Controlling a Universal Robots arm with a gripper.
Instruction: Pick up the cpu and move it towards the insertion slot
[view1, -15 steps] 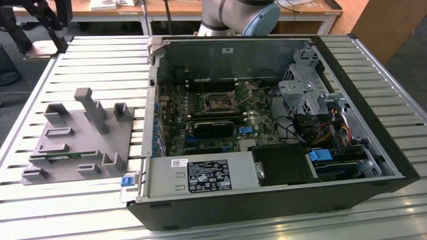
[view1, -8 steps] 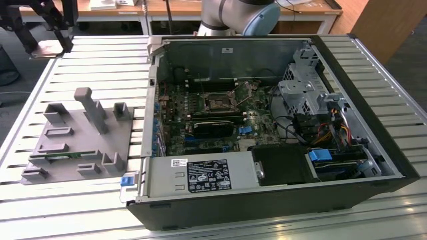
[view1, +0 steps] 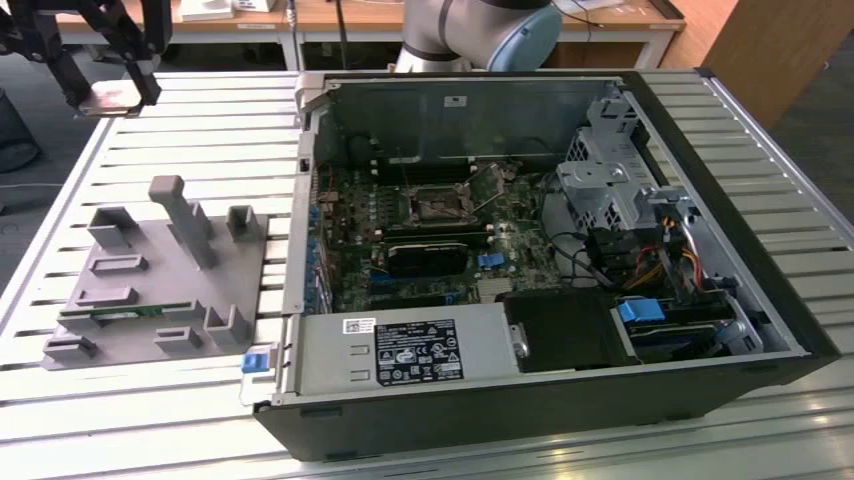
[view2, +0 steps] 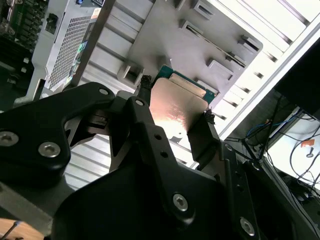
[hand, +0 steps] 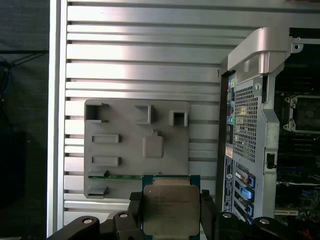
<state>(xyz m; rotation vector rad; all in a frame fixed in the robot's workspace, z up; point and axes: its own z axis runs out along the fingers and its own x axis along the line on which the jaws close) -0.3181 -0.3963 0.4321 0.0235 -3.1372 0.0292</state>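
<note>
Gripper (hand: 171, 212) clenched on the cpu (hand: 170, 209) by opposite edges (chip level, well above the table (hand: 140, 55)); travel toward the insertion slot (view1: 439, 205) should stay level and unhurried.

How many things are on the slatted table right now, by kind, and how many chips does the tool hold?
Computer cases: 1
Grey fixture trays: 1
Cpus held in the tool: 1
Memory sticks in the tray: 1
Sockets in the case: 1
Total: 5
</note>
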